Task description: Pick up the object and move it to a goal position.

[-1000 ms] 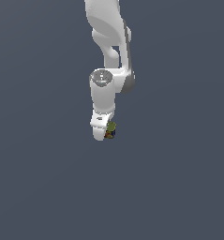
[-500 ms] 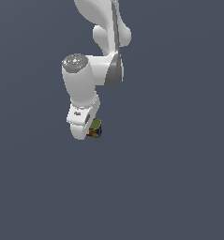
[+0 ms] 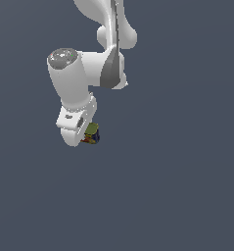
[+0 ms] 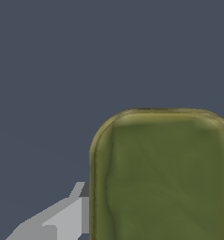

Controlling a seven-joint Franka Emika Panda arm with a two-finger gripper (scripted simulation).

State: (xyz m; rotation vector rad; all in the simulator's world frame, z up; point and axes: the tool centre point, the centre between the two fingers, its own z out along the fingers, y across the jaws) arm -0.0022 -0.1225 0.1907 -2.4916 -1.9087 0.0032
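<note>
The object (image 3: 91, 133) is a tiny olive-green block with red-orange and dark blue patches. It sits at the tip of the white robot hand in the exterior view. My gripper (image 3: 88, 136) is shut on it, and the hand hides most of the fingers. In the wrist view the object (image 4: 162, 178) fills much of the frame as a rounded olive-green face, with one grey finger (image 4: 62, 218) against its side.
The white arm (image 3: 106, 44) reaches in from the top of the exterior view. A plain dark grey-blue surface (image 3: 177, 186) surrounds the hand.
The arm has swung towards the exterior view's left with the object held in the gripper. The hand has turned, so the wrist joint now faces the camera more.
</note>
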